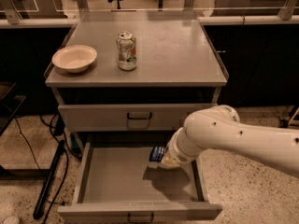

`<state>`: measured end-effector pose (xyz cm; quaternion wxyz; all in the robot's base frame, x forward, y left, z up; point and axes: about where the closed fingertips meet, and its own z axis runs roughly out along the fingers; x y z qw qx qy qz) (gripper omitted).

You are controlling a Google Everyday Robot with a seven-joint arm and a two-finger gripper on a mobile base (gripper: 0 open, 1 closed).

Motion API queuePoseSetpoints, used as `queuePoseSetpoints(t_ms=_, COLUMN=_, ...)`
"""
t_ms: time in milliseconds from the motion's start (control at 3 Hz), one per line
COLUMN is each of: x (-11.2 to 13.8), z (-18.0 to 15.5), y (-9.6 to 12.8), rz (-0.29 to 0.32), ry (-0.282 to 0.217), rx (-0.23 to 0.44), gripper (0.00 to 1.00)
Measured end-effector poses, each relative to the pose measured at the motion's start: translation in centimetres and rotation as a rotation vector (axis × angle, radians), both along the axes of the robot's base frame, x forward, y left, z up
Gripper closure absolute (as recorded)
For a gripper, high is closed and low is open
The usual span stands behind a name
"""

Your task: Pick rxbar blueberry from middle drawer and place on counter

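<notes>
Hand low in the open drawer, clasping the blueberry bar

The white arm (233, 136) enters from 3 o'clock and is cut off by the frame edge. Its bulky wrist covers most of the hand (167, 160), so only the hand's pale tip shows at about 2 o'clock over the floor of the open drawer (117, 181). The hand is closed on the rxbar blueberry (157, 153), whose right end is hidden by it. The bar is a small dark navy wrapper with a pale patch, its lettering unreadable. It is tilted on edge above its own shadow. On the worktop (177, 50), a silver can (126, 51) stands upright beside a cream bowl (74, 58) at 9 o'clock.
</notes>
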<state>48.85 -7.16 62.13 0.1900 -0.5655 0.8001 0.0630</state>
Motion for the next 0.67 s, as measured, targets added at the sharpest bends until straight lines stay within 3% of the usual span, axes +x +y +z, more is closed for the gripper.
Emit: queuePoseSetpoints(t_ms=667, x=0.25, z=1.27, y=-0.21, rz=-0.006, ry=-0.023, rx=-0.002, gripper=1.00)
